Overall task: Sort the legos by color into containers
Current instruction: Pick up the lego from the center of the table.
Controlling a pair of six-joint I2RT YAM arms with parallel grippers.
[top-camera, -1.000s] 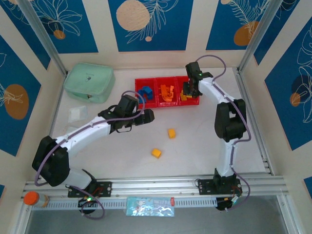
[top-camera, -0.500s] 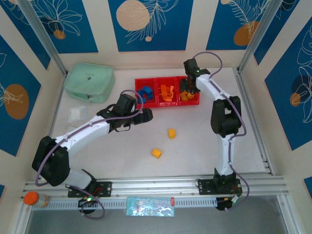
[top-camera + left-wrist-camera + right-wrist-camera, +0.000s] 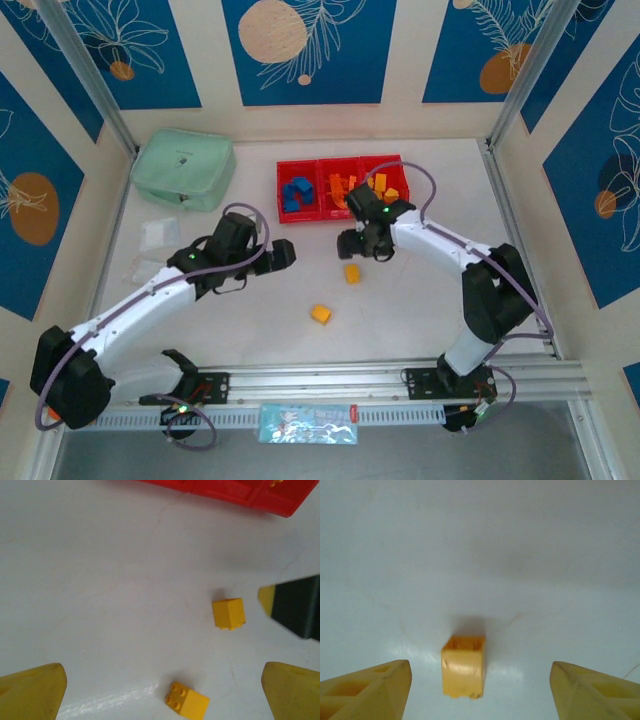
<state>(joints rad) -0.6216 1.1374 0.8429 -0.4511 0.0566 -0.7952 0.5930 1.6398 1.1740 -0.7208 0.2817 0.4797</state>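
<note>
The red containers [image 3: 312, 168] stand at the back of the table, with blue legos [image 3: 297, 192] in the left bin, orange ones [image 3: 340, 188] in the middle and yellow ones [image 3: 383, 185] in the right. Two yellow legos lie loose on the table, one [image 3: 352, 273] further back and one [image 3: 320, 314] nearer. My right gripper [image 3: 348, 244] hangs open just above the farther brick [image 3: 463, 672], which lies between its fingers [image 3: 367, 690] untouched. My left gripper [image 3: 284, 254] is open and empty, left of both bricks [image 3: 229, 613] [image 3: 187, 700].
A mint-green pouch [image 3: 183, 168] lies at the back left, with a clear plastic bag [image 3: 158, 235] in front of it. The right gripper's dark finger [image 3: 295, 605] shows at the right of the left wrist view, below the containers' red edge [image 3: 225, 490].
My right arm has swung from over the right bin out over the table and opened its jaws over the yellow brick. My left arm has drawn back to the left.
</note>
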